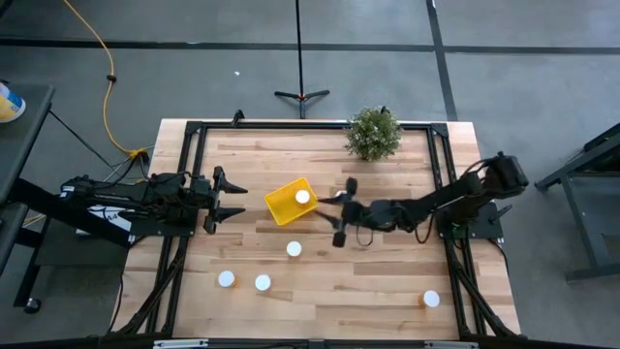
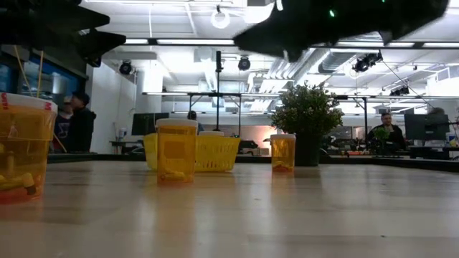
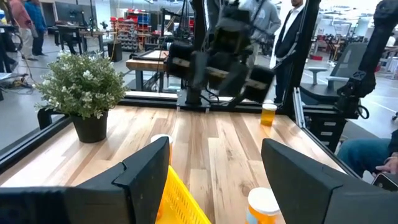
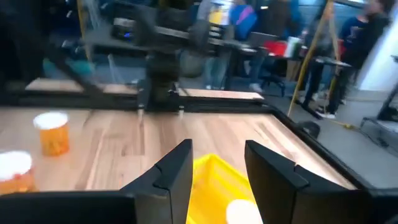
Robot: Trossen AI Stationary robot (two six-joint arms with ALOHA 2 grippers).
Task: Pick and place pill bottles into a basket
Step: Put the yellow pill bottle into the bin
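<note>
The yellow basket (image 1: 287, 204) sits mid-table and also shows in the low view (image 2: 208, 153). One white-capped pill bottle (image 1: 303, 197) stands inside it at its right end. Another bottle (image 1: 294, 249) stands on the table near the basket's near side. Two more (image 1: 226, 279) (image 1: 263, 282) stand toward the near edge, and one (image 1: 431, 299) at the near right. My right gripper (image 1: 344, 211) is open and empty just right of the basket, which shows between its fingers (image 4: 211, 174). My left gripper (image 1: 228, 199) is open and empty left of the basket.
A green potted plant (image 1: 373, 133) stands at the table's far edge, right of centre. A black frame (image 1: 194, 131) runs around the tabletop. Bare wood lies between the basket and the plant. People and workbenches show in the room beyond the table.
</note>
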